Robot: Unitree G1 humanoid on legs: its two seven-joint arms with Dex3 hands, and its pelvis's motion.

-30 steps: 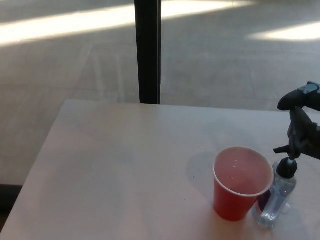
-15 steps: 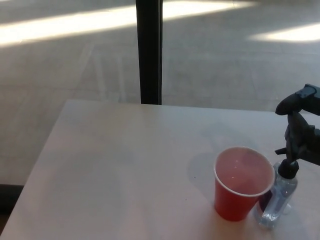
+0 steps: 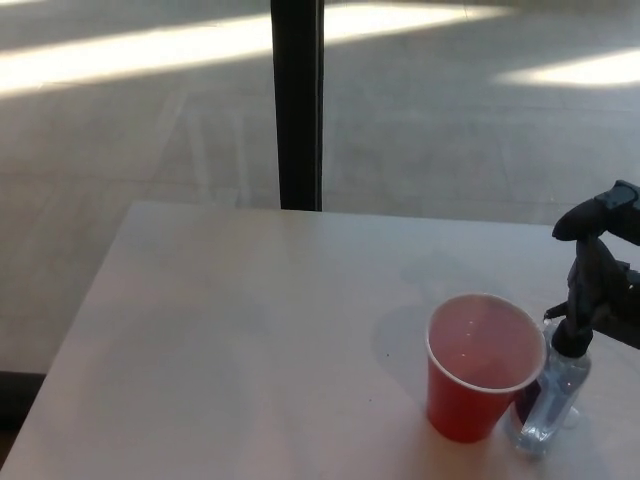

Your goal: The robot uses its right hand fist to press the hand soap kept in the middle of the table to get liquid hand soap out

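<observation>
The left stretch of the pale, smooth worktop [image 3: 230, 320] carries nothing, and the robot's left hand is not in view. Towards the near right corner stands a red plastic cup [image 3: 482, 365], upright, with a pale rim. Just beside it on its right, touching or nearly so, is the clear plastic hand soap bottle [image 3: 553, 398] with a black pump head, so it sits close to the near right corner, not at the middle. The black right hand [image 3: 603, 270] comes in from the right edge and sits on or just above the pump; whether its fingers are clenched or apart cannot be told.

The step in hand looks like the press itself, at or just before contact. The next move calls for a straight downward push on the pump head, centred so the light bottle does not tip toward the cup.
</observation>
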